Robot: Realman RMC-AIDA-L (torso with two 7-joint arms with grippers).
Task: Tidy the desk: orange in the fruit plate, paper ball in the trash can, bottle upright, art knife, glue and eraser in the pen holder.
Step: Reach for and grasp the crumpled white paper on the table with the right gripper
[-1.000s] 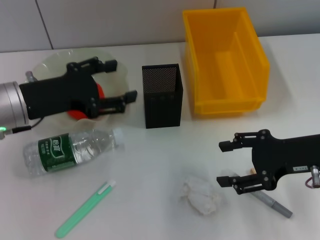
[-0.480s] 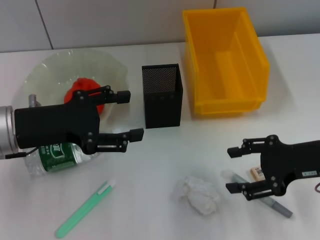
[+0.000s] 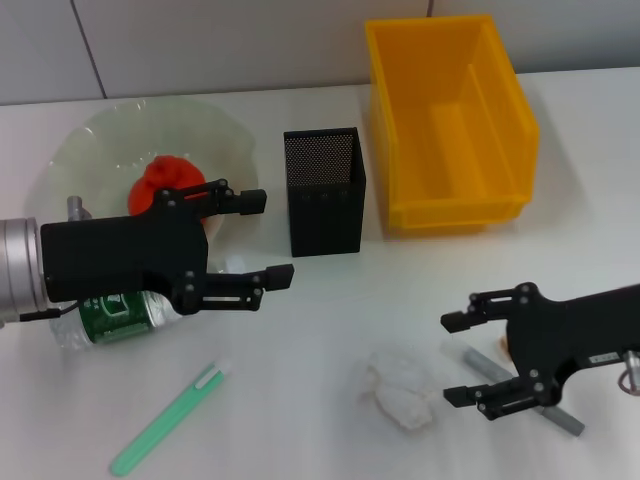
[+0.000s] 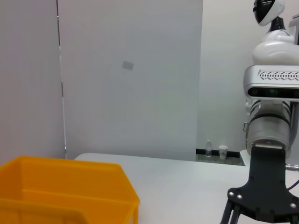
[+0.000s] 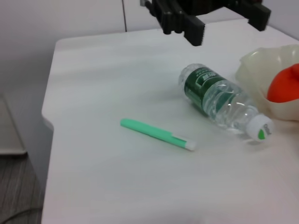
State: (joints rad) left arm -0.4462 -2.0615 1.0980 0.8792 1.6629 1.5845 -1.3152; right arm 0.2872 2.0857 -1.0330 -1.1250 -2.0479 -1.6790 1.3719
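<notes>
While most of the desk's clutter still lies loose, the nearest things wait at the front edge: a green pen-shaped stick [image 3: 168, 421], which may be the glue or the art knife, lies flat at near left, and the paper ball [image 3: 403, 390] sits crumpled at near centre-right, not yet in the yellow bin [image 3: 450, 125] that I take for the trash can.

Just right of the ball, the right gripper [image 3: 466, 358] hangs low with its fingers spread wide and nothing between them. Its open mouth faces left toward the ball, which suggests it is lining up to take the ball next. Under that arm a grey pen-like tool [image 3: 552, 413] lies on the table, partly hidden; a small pale block beside it, perhaps the eraser, is too covered to be sure of.

Farther in on the left, the bottle [image 3: 110, 315] lies on its side, mostly hidden by the left arm, so it is not yet upright. The left gripper [image 3: 264, 237] reaches rightward above it, level, fingers spread and empty, its tips short of the pen holder [image 3: 324, 192]; the spread pose fits a grasp on the bottle's body.

The pen holder stands upright at mid-table, and nothing shows above its rim. Behind the left arm the orange [image 3: 167, 180] already rests in the fruit plate [image 3: 210, 125]. The bin at far right looks empty.
</notes>
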